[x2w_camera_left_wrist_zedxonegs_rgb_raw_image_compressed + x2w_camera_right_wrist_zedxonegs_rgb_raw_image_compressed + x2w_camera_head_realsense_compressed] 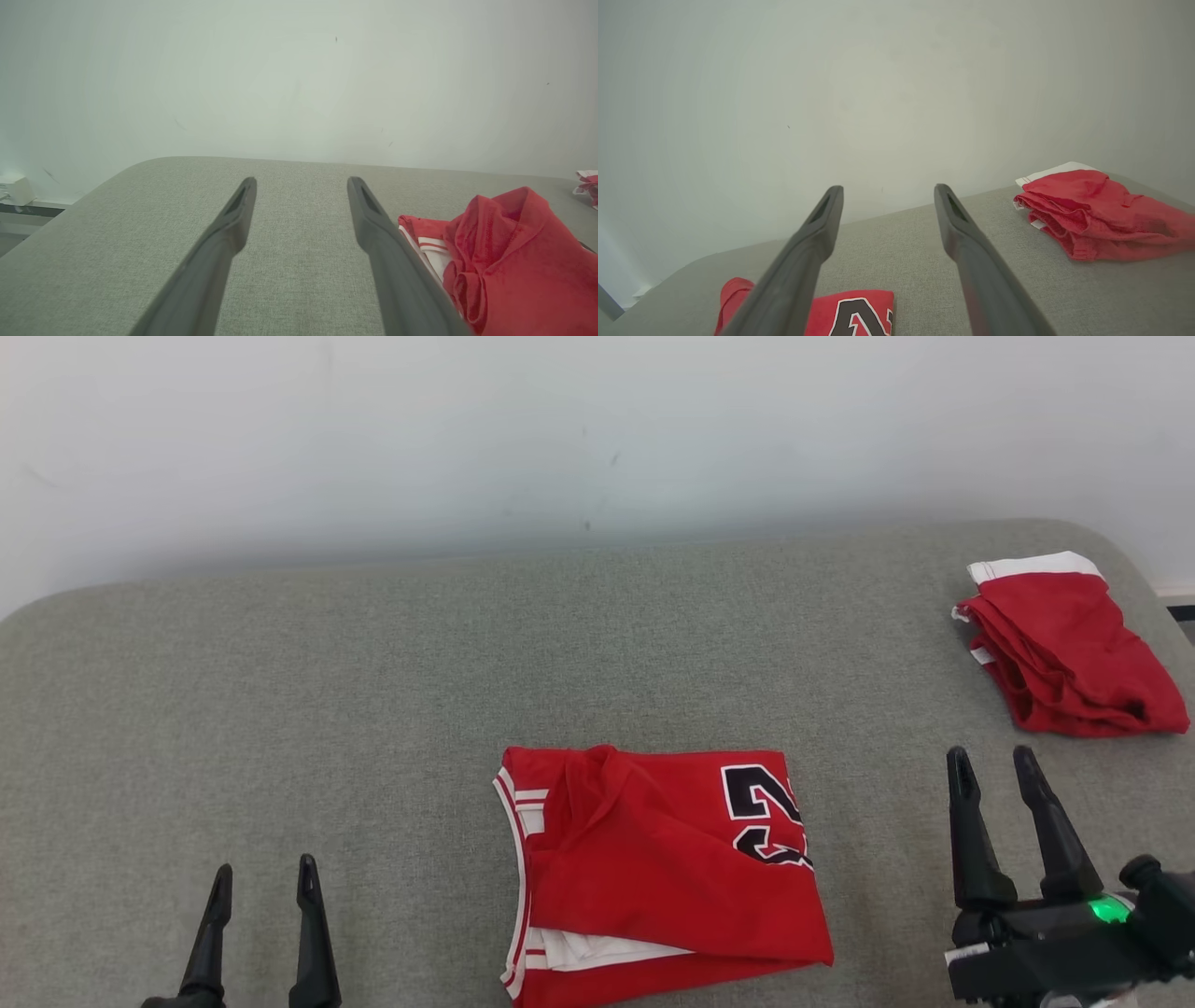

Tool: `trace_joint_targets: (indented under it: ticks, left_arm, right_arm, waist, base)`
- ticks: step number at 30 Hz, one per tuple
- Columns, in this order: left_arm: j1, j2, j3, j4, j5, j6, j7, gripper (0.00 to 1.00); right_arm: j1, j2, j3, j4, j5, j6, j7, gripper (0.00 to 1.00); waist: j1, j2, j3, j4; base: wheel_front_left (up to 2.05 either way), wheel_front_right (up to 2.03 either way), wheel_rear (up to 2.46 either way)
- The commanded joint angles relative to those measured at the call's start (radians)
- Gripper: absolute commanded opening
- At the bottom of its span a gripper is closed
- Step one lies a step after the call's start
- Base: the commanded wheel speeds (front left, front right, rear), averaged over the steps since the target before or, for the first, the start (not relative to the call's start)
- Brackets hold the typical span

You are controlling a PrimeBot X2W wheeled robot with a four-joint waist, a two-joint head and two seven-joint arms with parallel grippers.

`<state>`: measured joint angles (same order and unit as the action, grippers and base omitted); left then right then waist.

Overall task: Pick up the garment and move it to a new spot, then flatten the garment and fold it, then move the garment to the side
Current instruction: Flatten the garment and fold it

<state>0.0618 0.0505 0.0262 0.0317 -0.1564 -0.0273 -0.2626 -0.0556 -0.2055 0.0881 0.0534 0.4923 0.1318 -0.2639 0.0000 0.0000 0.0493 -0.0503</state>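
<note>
- Now the fold looks finished: the red jersey (653, 868) lies as a compact, roughly square packet on the grey table (280, 709), with the number patch on top and white trim peeking out at its near edge.
- It sits between the two hands, close inboard of the right hand (989, 753) and somewhat further inboard of the left hand (264, 865), touching neither.
- So the step in hand, by the look of it, is the last one: moving the garment to the side.
- Left hand: fingers spread wide with nothing between them, pointing forward low over the table. In its wrist view the jersey's bunched edge lies just off its right finger.
- Right hand: equally wide and empty, tilted up a touch more. The jersey shows low and to the left of its fingers.
- A second red garment (1074, 653) rests ahead of the right hand and out to its right, well apart from the jersey. That is possibly the spot for finished pieces, but it's a guess.
- The next move calls for a grip that takes every layer at once, likely both hands pinching opposite edges, fingers down at table level.
- One risk: the top flap is loose and puckered on the left hand's side. Catch only that layer and the fold could open.
</note>
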Motion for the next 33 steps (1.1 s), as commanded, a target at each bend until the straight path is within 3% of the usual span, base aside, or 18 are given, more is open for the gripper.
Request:
trace_joint_targets:
  ticks: [1, 10, 20, 24, 33]
  left_arm:
    - [0.012, 0.000, 0.002, -0.006, 0.010, -0.002, -0.003, 1.00]
    - [0.019, 0.000, -0.003, -0.003, 0.009, -0.004, -0.003, 1.00]
    - [0.000, 0.000, -0.034, 0.017, 0.021, -0.017, -0.003, 1.00]
    - [-0.033, 0.000, -0.077, 0.037, 0.032, -0.037, -0.003, 1.00]
    - [-0.172, 0.001, -0.271, 0.189, 0.064, -0.095, -0.003, 1.00]
  right_arm:
    - [0.022, 0.003, -0.004, -0.013, -0.015, -0.003, 0.000, 1.00]
    - [0.096, 0.035, 0.028, -0.042, -0.108, -0.003, 0.000, 1.00]
    - [0.090, 0.067, 0.045, -0.022, -0.138, -0.003, 0.000, 1.00]
    - [0.079, 0.064, 0.052, -0.013, -0.141, -0.003, 0.000, 1.00]
    - [0.047, 0.054, 0.084, 0.010, -0.128, -0.003, 0.000, 1.00]
  waist:
    - [0.0000, 0.0000, -0.002, -0.001]
    - [0.0000, 0.0000, 0.000, 0.007]
    - [0.0000, 0.0000, 0.007, 0.014]
    - [0.0000, 0.0000, 0.012, 0.008]
    - [0.0000, 0.0000, 0.046, -0.035]
  base:
    - [0.00, 0.00, 0.00]
    - [0.00, 0.00, 0.00]
    - [0.00, 0.00, 0.00]
    - [0.00, 0.00, 0.00]
    - [0.00, 0.00, 0.00]
